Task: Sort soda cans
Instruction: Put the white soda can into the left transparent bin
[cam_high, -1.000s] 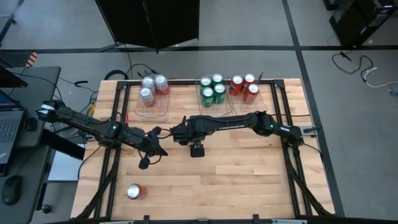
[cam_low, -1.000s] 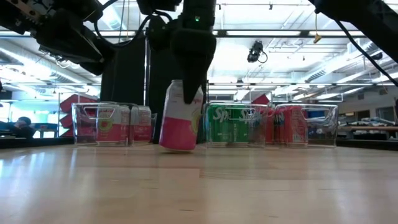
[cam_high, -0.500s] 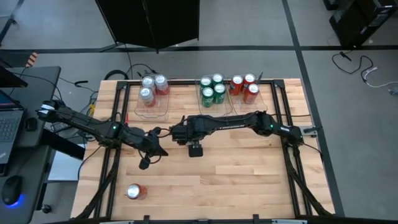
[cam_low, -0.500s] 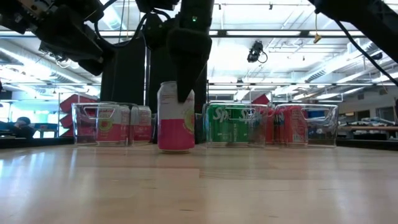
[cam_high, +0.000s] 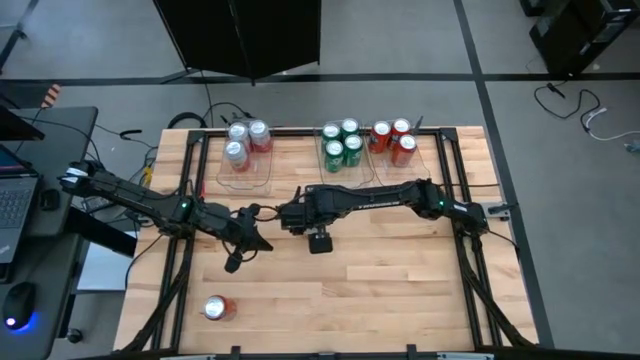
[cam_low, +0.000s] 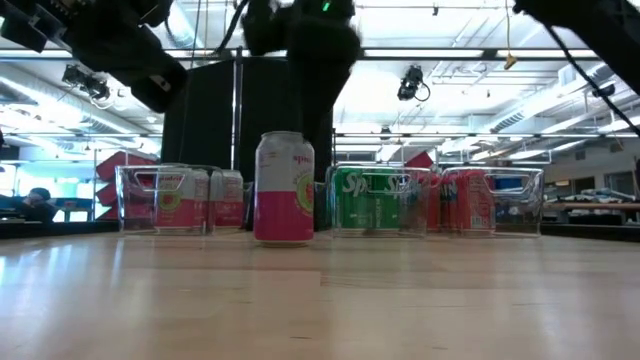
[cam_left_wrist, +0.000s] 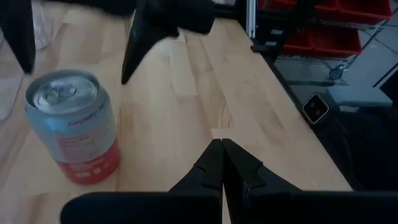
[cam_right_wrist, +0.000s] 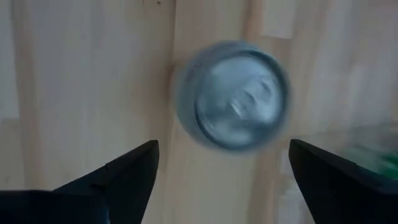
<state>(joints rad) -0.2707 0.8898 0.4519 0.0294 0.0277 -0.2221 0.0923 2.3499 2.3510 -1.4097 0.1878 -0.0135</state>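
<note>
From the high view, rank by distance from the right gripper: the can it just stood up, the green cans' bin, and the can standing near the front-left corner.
Right gripper, open, at table centre.
1. Upright silver-pink can, directly under it, hidden by the arm from above.
2. Green cans' bin, behind it, middle of the back row.
3. Standing red can, far off at the front left.

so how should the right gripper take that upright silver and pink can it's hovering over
Grip the silver and pink can across its round side wall, just below the silver top, coming straight down. It stands upright and alone on the table, and the right gripper already hangs above it, fingers spread wider than the lid. The left gripper waits shut nearby.
</note>
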